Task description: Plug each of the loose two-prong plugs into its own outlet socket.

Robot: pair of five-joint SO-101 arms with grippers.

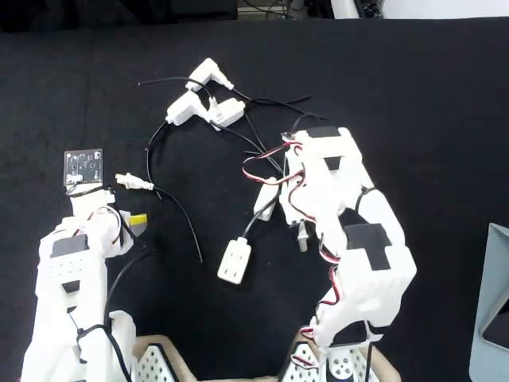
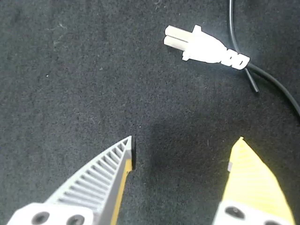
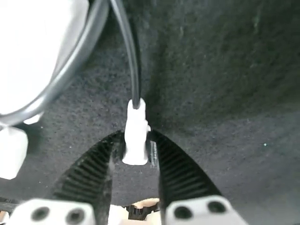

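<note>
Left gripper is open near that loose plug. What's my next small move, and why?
Probably ease the left gripper forward until its open fingers straddle the loose plug, ready to close. That plug lies untouched on the black mat ahead of the fingertips, while the right gripper is shut on a second plug.

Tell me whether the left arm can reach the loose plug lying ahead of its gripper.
Probably yes. The left gripper is open, and the two-prong plug lies just ahead of it on bare black cloth, with nothing between them.
</note>
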